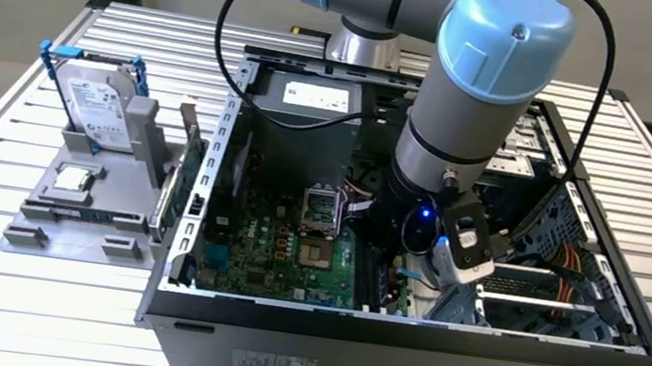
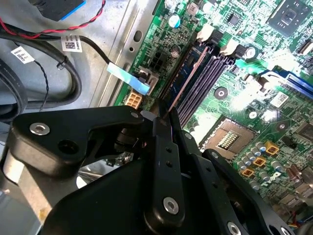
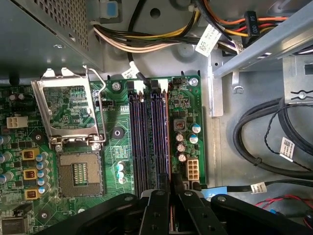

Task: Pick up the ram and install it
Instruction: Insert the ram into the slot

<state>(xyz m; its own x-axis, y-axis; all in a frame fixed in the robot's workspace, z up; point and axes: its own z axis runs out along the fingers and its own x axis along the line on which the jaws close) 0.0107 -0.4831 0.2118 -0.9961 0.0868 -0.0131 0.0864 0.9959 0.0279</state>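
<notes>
The ram [image 2: 186, 77] stands on edge in the memory slot nearest the motherboard's edge, and I see it end-on as a thin dark stick with a brownish rim. In the first wrist view the ram [image 3: 168, 147] runs alongside the empty black slots [image 3: 146, 142]. My gripper [image 3: 171, 190] sits over the near end of the stick, its black fingers [image 2: 164, 147] shut on it. I cannot tell whether the stick is fully down in the slot. In the exterior view the arm [image 1: 459, 134] reaches down into the open computer case [image 1: 407, 336].
An open processor socket [image 3: 73, 112] lies beside the slots. Cable bundles [image 3: 259, 142] and the case's metal walls crowd the slot side. Outside the case, a grey fixture [image 1: 80, 236] holds a hard drive in a blue frame [image 1: 98, 110] and a small silver processor chip [image 1: 74, 176].
</notes>
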